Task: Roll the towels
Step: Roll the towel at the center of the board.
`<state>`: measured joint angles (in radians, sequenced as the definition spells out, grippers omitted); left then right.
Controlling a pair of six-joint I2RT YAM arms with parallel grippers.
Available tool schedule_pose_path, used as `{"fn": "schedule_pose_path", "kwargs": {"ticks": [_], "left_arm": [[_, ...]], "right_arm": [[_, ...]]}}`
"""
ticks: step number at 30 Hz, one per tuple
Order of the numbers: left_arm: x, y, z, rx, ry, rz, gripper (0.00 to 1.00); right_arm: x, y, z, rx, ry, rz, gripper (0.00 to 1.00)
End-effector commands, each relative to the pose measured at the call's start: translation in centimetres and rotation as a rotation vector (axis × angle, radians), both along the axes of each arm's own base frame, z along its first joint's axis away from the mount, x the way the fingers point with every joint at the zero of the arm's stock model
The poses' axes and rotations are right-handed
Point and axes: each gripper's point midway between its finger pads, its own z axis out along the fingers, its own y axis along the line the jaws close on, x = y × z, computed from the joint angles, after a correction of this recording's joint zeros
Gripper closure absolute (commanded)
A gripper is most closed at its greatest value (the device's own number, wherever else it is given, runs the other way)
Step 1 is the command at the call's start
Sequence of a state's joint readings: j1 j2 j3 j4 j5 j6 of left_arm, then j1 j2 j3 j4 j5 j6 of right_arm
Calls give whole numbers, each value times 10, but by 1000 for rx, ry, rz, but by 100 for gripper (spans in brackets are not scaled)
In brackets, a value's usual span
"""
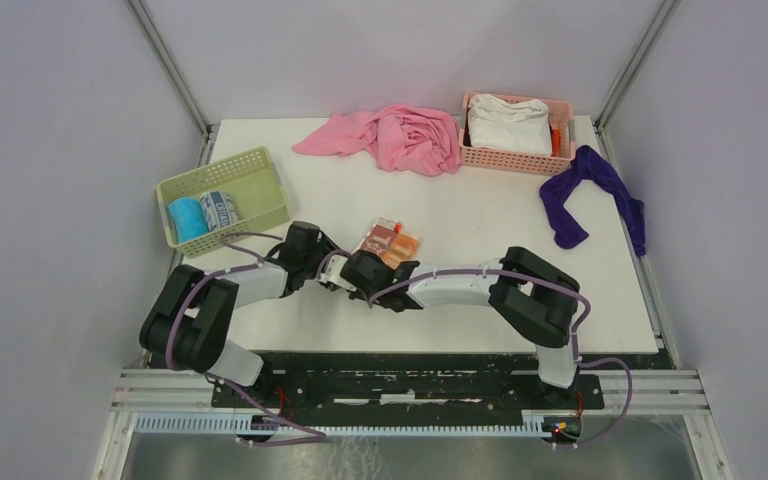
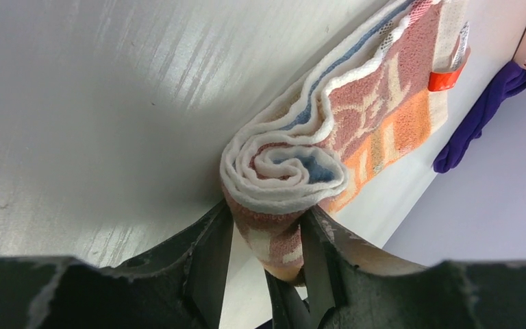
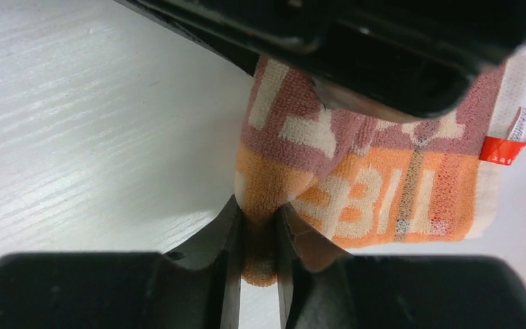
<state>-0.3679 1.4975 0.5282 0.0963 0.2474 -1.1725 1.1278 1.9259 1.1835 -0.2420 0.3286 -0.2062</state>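
The pink and orange terry towel with cream block lettering (image 1: 390, 243) lies partly rolled near the middle of the white desk (image 1: 360, 185). The left jaws are opening around its spiral rolled end, and the right jaws are pinched on a bunched fold of its orange edge. In the pale green plastic basket (image 1: 260, 165) at the desk's left sit a rolled bright blue towel (image 1: 187, 218) and a rolled white towel with dark blue print (image 1: 219, 209), side by side and touching.
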Motion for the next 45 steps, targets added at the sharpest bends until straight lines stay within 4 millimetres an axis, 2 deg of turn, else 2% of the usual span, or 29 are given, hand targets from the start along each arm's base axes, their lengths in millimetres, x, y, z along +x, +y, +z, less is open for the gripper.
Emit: {"fn": "schedule_pose_path", "kwargs": {"ticks": [1,6,10,13,16,20,26,34,37,40,45], "left_arm": [[-38,34,-39,162,151,30,46],[-31,48,-21,193,71,65,32],[-28,52,1,176,-16,74,28],[-28,54,15,171,-77,67,24],[-30,49,29,124,-148,47,23],[-34,39,38,34,-211,31,23],[-40,34,36,-5,-194,16,23],[-42,29,23,-26,-156,8,24],[-44,32,13,-9,-114,19,27],[-51,42,-6,38,-36,70,34],[-62,57,-29,56,60,184,45]], "right_arm": [[-21,-1,-15,10,201,44,79],[-50,18,17,269,532,127,94],[-61,29,45,479,784,186,98],[-61,30,55,612,944,184,98],[-55,28,54,711,1072,147,98],[-40,24,40,805,1196,44,97],[-28,17,3,797,1293,-116,97],[-20,16,-18,701,1345,-213,97],[-17,17,-15,689,1344,-224,95],[-13,18,-6,680,1316,-225,92],[-3,15,15,656,1193,-225,76]]}}
